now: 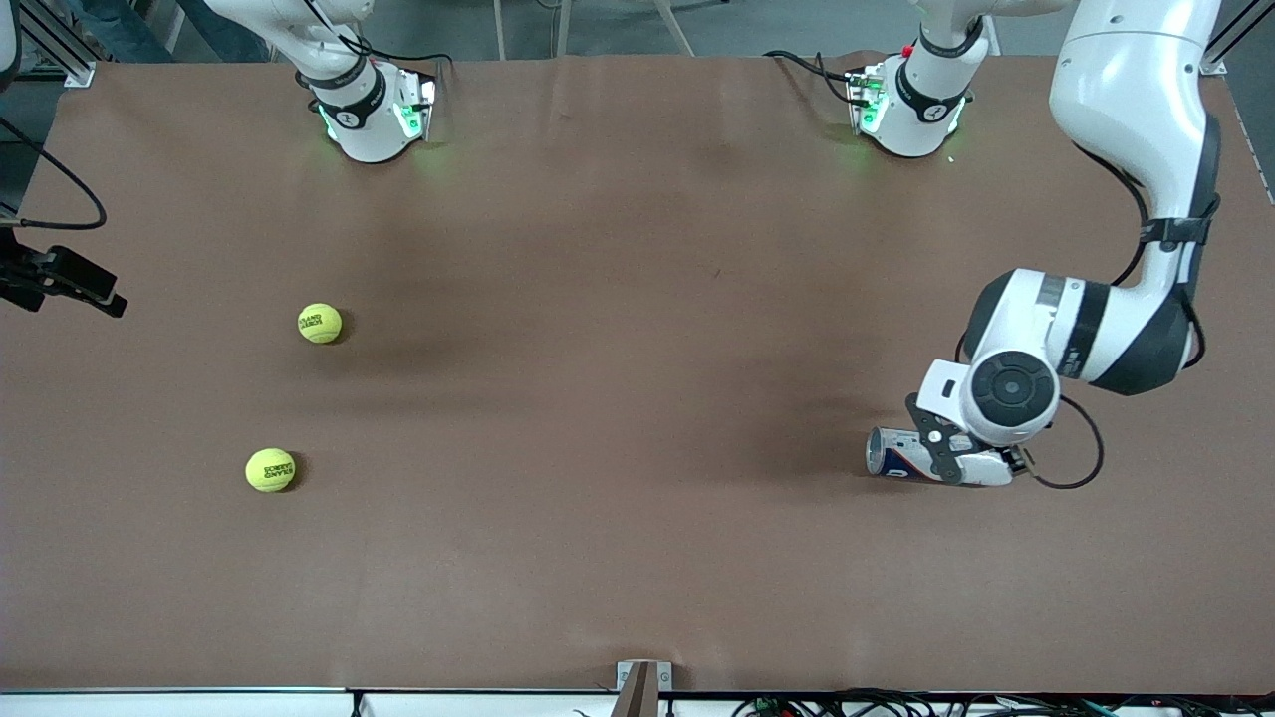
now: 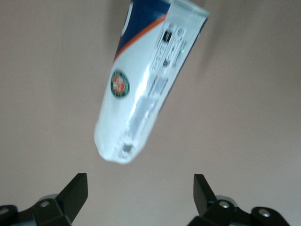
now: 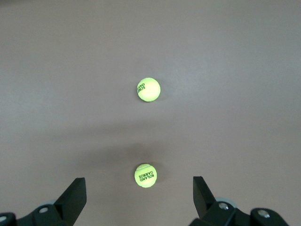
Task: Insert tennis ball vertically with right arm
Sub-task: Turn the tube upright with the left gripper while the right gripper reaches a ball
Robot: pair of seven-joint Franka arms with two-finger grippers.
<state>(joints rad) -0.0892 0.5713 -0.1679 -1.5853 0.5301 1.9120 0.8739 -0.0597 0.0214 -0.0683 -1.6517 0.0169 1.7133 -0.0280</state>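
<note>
Two yellow tennis balls lie on the brown table toward the right arm's end: one [image 1: 320, 323] [image 3: 146, 175] farther from the front camera, the other [image 1: 270, 469] [image 3: 148, 89] nearer to it. A white and blue ball can [image 1: 896, 456] [image 2: 146, 84] lies on its side toward the left arm's end, its open mouth turned toward the balls. My left gripper [image 1: 944, 450] [image 2: 140, 188] is open low over the can's closed end, with nothing between its fingers. My right gripper [image 3: 139, 190] is open high over the balls, at the left edge of the front view.
My black right gripper with a cable [image 1: 60, 279] juts in at the left edge of the front view. A small bracket [image 1: 637, 685] sits at the table's front edge. The two arm bases [image 1: 374, 115] [image 1: 911, 105] stand along the back.
</note>
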